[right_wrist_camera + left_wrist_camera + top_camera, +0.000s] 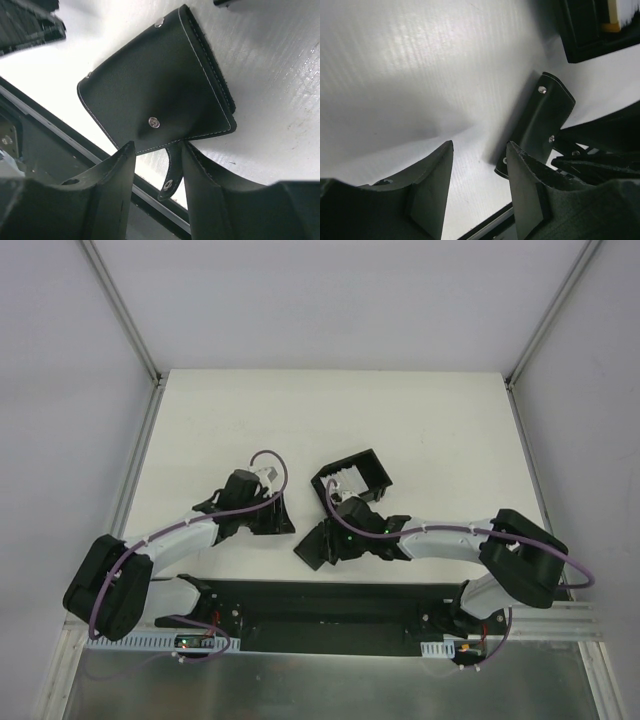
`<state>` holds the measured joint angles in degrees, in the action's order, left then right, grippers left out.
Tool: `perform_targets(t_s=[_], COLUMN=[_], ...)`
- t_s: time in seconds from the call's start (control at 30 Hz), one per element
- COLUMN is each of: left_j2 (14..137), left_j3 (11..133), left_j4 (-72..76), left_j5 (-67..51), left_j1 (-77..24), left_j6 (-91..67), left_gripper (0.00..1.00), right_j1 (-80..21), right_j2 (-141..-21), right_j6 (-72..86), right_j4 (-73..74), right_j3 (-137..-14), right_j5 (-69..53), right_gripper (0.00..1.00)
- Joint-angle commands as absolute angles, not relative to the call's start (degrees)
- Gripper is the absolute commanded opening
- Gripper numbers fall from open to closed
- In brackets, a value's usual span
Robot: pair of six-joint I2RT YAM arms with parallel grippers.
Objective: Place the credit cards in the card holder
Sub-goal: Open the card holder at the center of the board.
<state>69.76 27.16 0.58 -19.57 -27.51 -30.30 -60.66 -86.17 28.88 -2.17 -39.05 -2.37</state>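
Wallet [155,95] of black leather-like grain, white-stitched with round metal snaps, rests folded on the white table [280,75], clasp tab [170,172] between the right hand's [158,150] parted fingers; left hand [480,145] half-open, empty.

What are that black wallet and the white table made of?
The card holder looks like black leather or imitation leather: fine grain, pale edge stitching, shiny metal snaps. The table seems a white, faintly ribbed plastic or laminate sheet, slightly glossy.

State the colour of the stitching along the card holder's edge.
White stitching against the black card holder, clearest in the right wrist view.
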Motion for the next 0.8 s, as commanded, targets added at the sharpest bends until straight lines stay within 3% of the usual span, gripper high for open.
perform_targets(t_s=[0.0, 0.23, 0.43, 0.53, 0.77], left_j2=[70.83, 75.76, 79.71, 79.54, 78.05], left_j3=[29.44, 29.88, 29.71, 28.83, 27.16], left_j4=[2.63, 6.85, 8.96, 9.49, 9.58], left_j5=[-23.72, -25.66, -24.96, -23.30, -22.32], left_j1=[-29.96, -32.95, -35.77, -37.09, -37.27], left_j6=[-27.34, -27.33, -29.26, -31.02, -32.78], left_gripper=[0.46, 0.43, 0.23, 0.19, 0.17], right_j1=[-59.50, -58.45, -58.45, -58.36, -57.75], right_j2=[-85.52, -85.87, -84.47, -83.41, -82.53], right_j6=[35.32, 42.00, 45.87, 46.23, 47.10], right_j4=[-3.51, -2.99, -1.59, -0.89, -1.49], right_j3=[-37.00, -35.95, -35.94, -36.56, -36.30], right_j5=[-0.70, -0.35, 5.35, 6.76, 5.45], right_gripper=[0.47, 0.52, 0.52, 0.49, 0.49])
